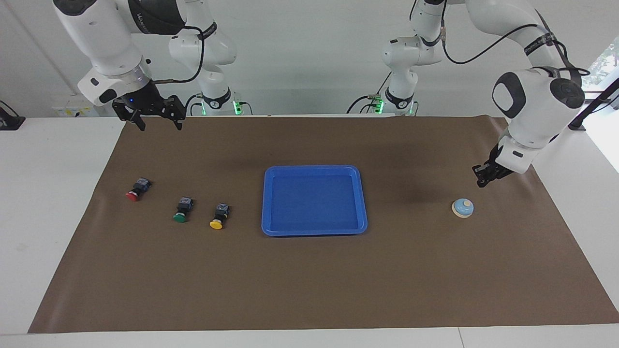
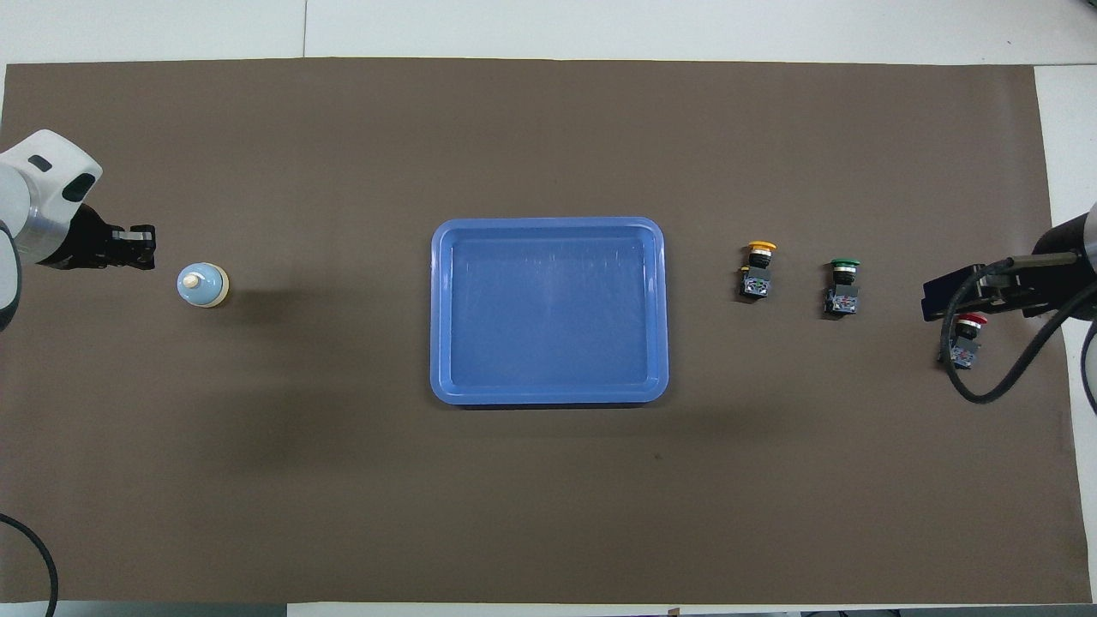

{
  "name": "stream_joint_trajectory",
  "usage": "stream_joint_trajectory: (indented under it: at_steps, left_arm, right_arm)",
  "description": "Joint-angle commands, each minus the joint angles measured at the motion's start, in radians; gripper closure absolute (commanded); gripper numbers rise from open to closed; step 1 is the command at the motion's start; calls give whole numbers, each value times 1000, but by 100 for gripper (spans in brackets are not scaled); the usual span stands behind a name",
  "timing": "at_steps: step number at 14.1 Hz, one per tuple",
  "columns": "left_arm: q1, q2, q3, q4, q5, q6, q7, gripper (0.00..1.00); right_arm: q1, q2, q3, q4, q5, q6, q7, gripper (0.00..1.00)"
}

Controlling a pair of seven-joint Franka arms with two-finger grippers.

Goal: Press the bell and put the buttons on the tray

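The bell (image 1: pixel 463 208) stands on the brown mat toward the left arm's end; it also shows in the overhead view (image 2: pixel 203 284). My left gripper (image 1: pixel 480 181) hangs low beside it, apart from it, fingers shut and empty (image 2: pixel 144 248). The blue tray (image 1: pixel 265 203) lies empty at the mat's middle (image 2: pixel 439 310). The red button (image 1: pixel 137 189), green button (image 1: pixel 183 210) and yellow button (image 1: pixel 220 215) lie in a row toward the right arm's end. My right gripper (image 1: pixel 160 126) is open and empty, raised over the mat toward the right arm's end.
The brown mat (image 1: pixel 309 280) covers most of the white table. In the overhead view the right gripper (image 2: pixel 943 296) and its cable partly overlap the red button (image 2: pixel 968 337); the green button (image 2: pixel 842 287) and the yellow button (image 2: pixel 757 271) lie between it and the tray.
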Motion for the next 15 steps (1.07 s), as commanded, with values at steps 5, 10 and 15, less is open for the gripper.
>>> stream_joint_trajectory:
  at_steps: [5, 10, 15]
  left_arm:
    - [-9, 30, -5, -128, 15, 145, 12, 100]
    - [-11, 57, -5, -217, 15, 285, 14, 100]
    - [-17, 23, -8, 44, 13, -93, 9, 100]
  right_arm:
    - [81, -35, 15, -206, -11, 265, 241, 0]
    - [117, 81, 15, -327, -11, 522, 372, 0]
    - [120, 128, 13, -514, -12, 852, 372, 0]
